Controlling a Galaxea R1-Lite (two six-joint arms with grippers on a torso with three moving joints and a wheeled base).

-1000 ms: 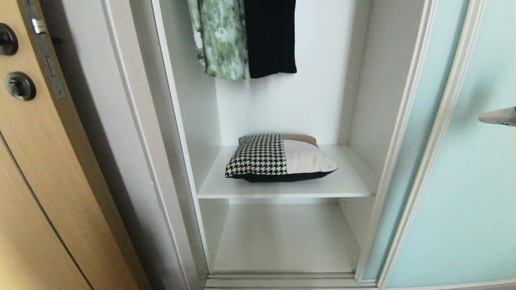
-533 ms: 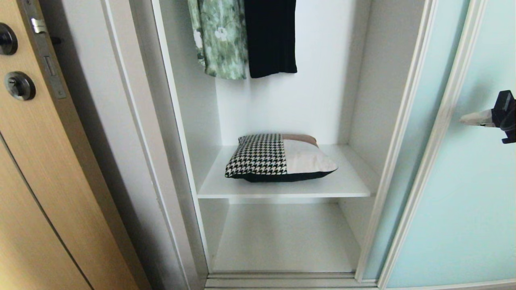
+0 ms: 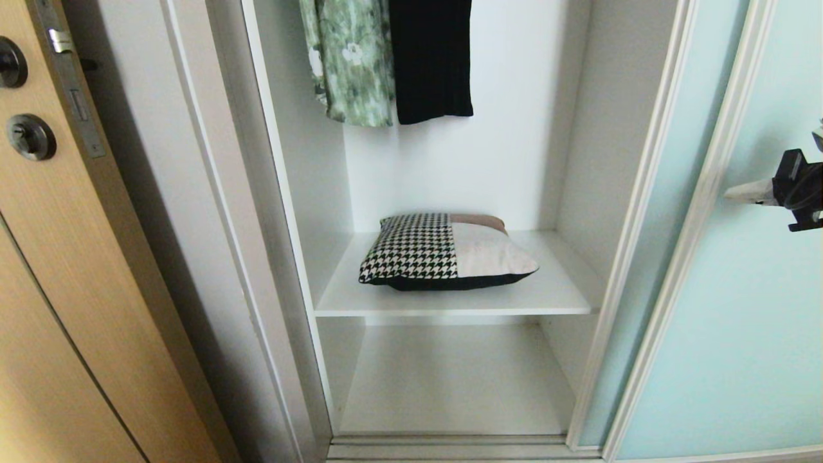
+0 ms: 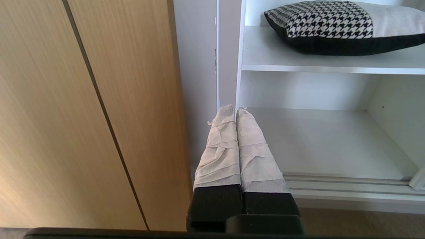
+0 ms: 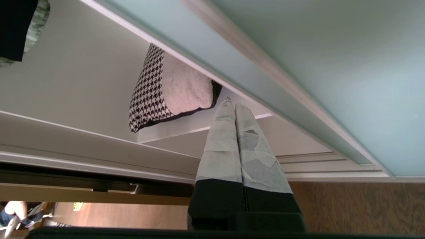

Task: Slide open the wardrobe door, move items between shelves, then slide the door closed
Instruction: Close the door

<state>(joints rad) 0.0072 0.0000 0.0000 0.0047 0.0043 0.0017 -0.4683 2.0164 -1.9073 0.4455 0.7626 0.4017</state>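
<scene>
Right gripper (image 3: pixel 733 192) — jaws closed, empty — before sliding wardrobe door (image 3: pixel 746 308) frame edge.

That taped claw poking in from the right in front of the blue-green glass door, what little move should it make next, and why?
Probably a short push of the right gripper toward the silvery-white frame of the pale aqua frosted-glass sliding door. Its fingers are shut and close beside that frame, the black-and-white houndstooth and cream cushion already lies on the white upper shelf, and the wardrobe stands open, so closing looks due.
</scene>
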